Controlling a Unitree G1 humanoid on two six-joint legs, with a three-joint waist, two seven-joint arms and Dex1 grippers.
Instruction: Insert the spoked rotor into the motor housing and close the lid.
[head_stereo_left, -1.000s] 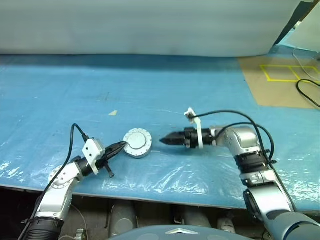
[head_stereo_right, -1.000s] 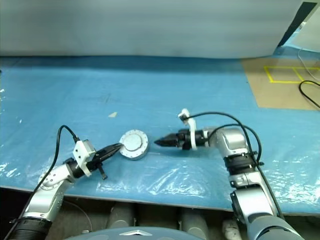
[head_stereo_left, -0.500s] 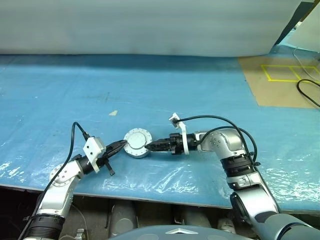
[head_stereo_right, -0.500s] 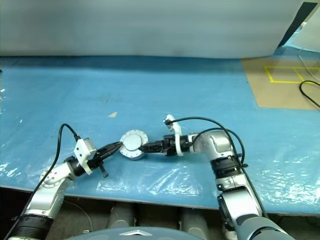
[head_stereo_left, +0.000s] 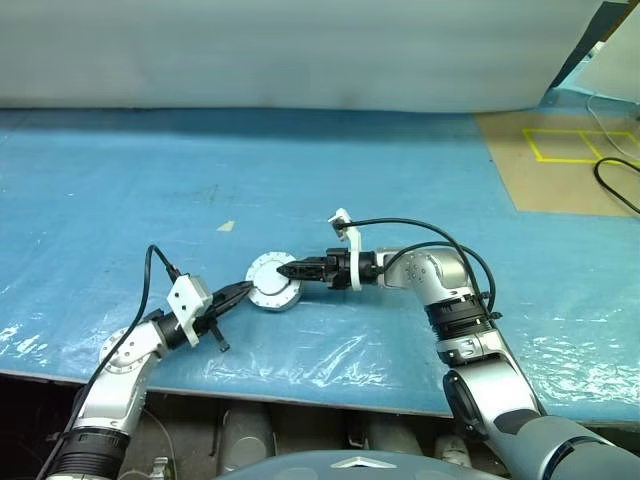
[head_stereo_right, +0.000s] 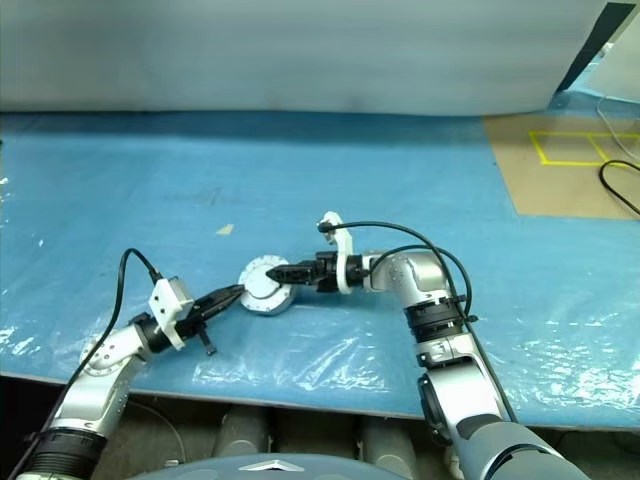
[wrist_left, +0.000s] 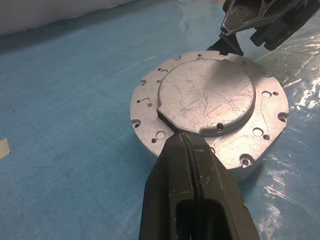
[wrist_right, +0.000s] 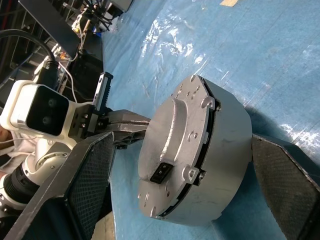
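The right gripper (head_stereo_left: 288, 270) has moved left, its spread fingers now around the motor housing (head_stereo_left: 272, 284); the left gripper (head_stereo_left: 245, 289), pressed together, stays touching the closed lid (wrist_left: 206, 95).

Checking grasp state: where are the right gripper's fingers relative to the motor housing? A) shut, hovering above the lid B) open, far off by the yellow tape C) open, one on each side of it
C: in the right wrist view, the open right gripper fingers flank the closed motor housing.

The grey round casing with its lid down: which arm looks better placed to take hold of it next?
Probably the right. The right gripper is open, one finger either side of the motor housing; the left gripper is shut, tips at its rim.
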